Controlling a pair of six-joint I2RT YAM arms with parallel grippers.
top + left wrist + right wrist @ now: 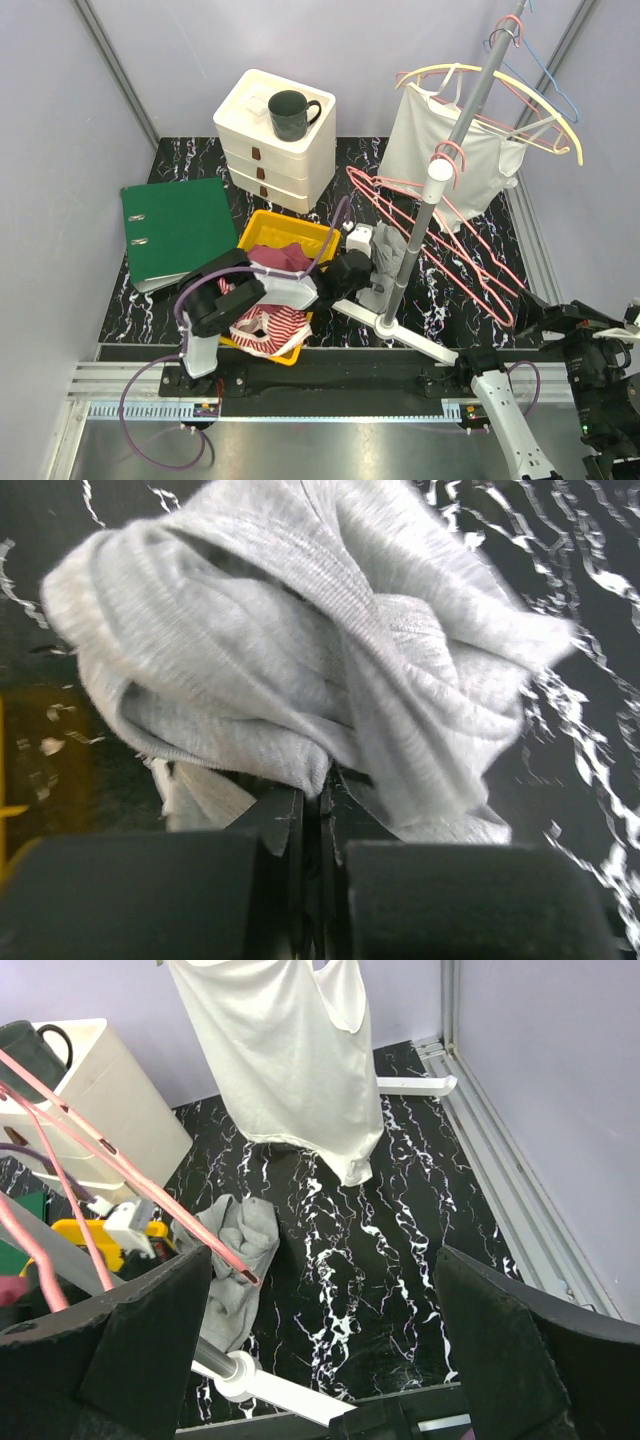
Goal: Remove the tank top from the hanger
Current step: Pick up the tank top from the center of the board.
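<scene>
Top external view shows the white tank top (pixel 440 150) hanging on the yellow hanger (pixel 560 116) on the rack (pixel 440 190) at the counter's (pixel 460 290) far right, while the left gripper's (pixel 315 800) jaws are pinched together on the crumpled grey garment (pixel 300 630) lying by the rack's base and the right gripper's (pixel 322 1260) jaws stand wide apart.
</scene>
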